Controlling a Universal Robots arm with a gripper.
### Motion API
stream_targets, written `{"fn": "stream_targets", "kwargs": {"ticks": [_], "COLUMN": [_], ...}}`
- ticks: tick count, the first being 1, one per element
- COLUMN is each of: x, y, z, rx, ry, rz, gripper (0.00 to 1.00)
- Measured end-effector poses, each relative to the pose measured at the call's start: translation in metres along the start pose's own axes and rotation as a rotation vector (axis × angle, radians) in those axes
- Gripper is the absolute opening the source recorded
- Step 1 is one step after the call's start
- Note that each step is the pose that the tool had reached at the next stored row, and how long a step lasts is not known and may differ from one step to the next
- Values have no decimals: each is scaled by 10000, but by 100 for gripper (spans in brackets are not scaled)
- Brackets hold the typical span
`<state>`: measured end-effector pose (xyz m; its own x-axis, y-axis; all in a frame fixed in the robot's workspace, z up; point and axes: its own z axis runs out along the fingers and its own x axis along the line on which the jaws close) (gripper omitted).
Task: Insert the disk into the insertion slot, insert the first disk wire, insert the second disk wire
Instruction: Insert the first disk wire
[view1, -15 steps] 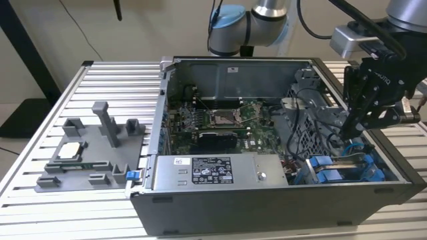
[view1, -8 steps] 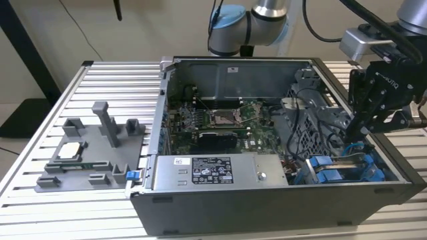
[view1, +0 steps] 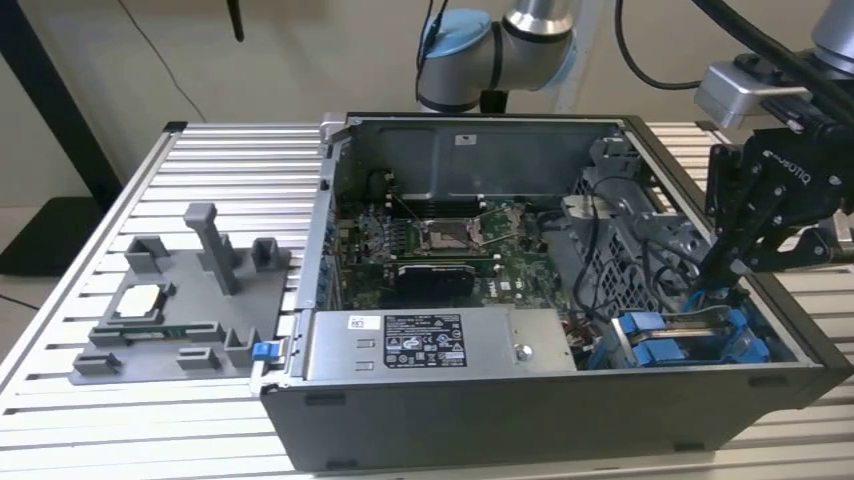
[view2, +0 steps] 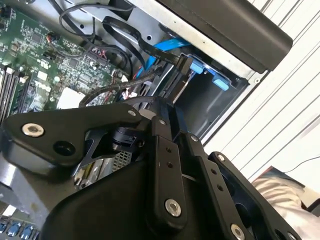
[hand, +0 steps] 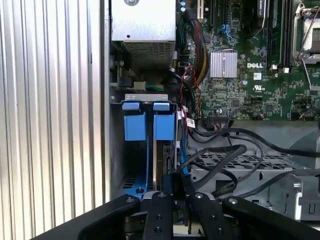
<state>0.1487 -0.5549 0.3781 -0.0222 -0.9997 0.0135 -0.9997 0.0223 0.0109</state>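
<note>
I am looking at the open computer case (view1: 534, 420) standing on the slatted metal surface (view1: 200, 150), toward the surface's edge on the exterior view's right. A grey fixture (view1: 187, 300) is lying beside it, toward the opposite edge. The tool (view1: 711, 288) is reaching down into the case's corner nearest the exterior camera on that view's right, beyond the end of the power-supply box (view1: 427, 345) and off to the side of the motherboard (view1: 441, 240). The disk (hand: 164, 150) is sitting on edge inside the insertion slot (hand: 148, 98) in that corner, with its blue carrier tab pointing toward the power-supply box. A second blue carrier (hand: 134, 122) is standing just beside it in the same cage. In the first wrist view I am seeing the tool's fingers drawn close together and pinching a black wire plug (hand: 174, 179), which they are holding right at the end of the disk farthest from the blue tab. Black cables (hand: 225, 155) are looping from that spot across the perforated metal cage (hand: 250, 162) toward the motherboard.
</note>
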Motion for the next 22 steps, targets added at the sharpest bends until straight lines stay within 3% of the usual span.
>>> {"fn": "stream_targets", "kwargs": {"ticks": [13, 18, 22], "x": [2, 31, 107], "y": [-13, -57, -94], "z": [15, 54, 85], "rx": [-15, -268, -431], "ry": [-3, 5, -26], "rz": [-3, -5, -8], "gripper": [0, 0, 0]}}
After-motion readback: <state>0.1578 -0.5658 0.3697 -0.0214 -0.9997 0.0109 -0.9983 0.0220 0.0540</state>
